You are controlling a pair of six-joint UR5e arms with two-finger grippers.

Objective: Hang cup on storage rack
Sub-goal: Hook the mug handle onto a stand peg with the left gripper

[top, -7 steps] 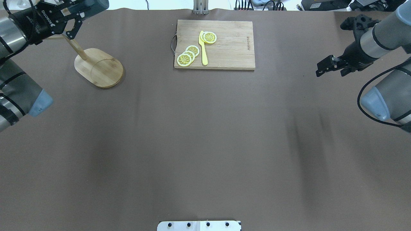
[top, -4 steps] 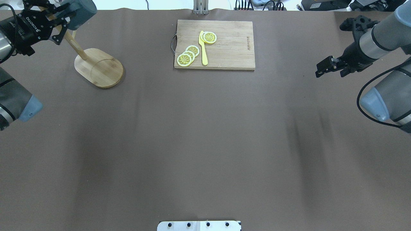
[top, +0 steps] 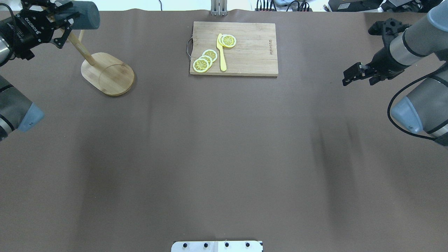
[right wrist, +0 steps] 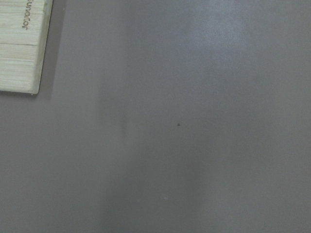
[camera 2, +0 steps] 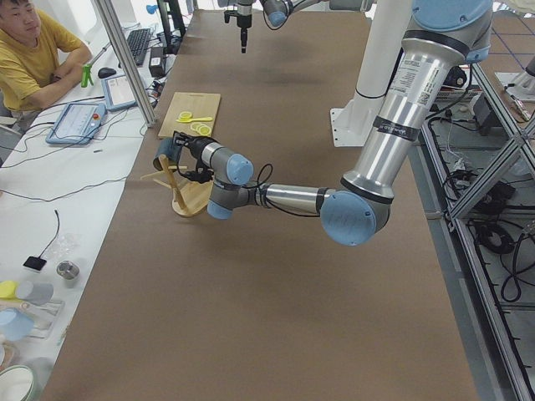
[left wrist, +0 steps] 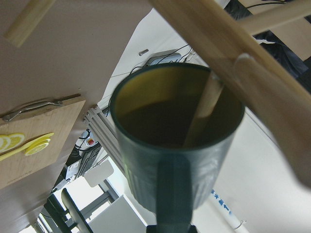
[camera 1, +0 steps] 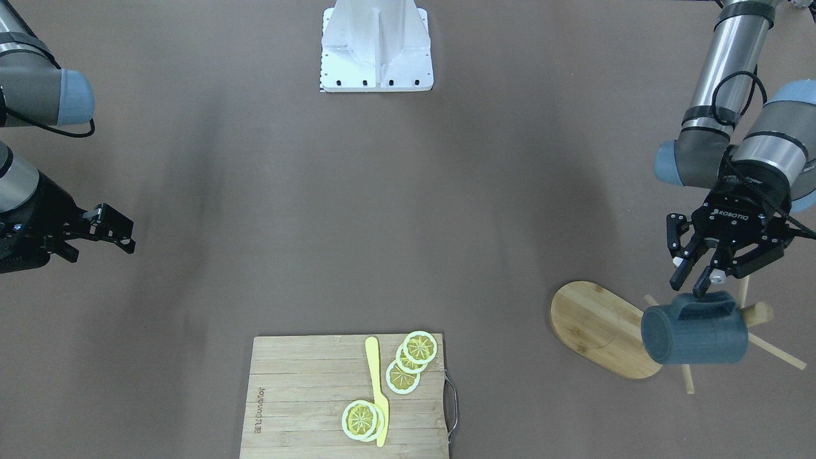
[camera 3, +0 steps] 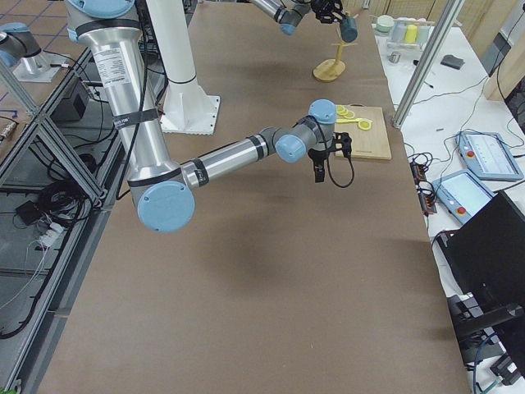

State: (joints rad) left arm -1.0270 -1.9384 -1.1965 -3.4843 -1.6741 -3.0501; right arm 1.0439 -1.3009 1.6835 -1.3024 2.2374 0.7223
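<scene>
Two arms show from the front: the left gripper (camera 1: 690, 285) pinches the handle (camera 1: 701, 311) of the cup (camera 1: 695, 338), which lies on its side at the top of the mug tree (camera 1: 593, 319); the right gripper (camera 1: 124, 234), fully open and empty, hangs well apart. Overhead, we see the cup's long axis level, mouth toward the post (top: 84, 53). The left wrist view shows a thin peg (left wrist: 204, 109) reaching into that mouth.
</scene>
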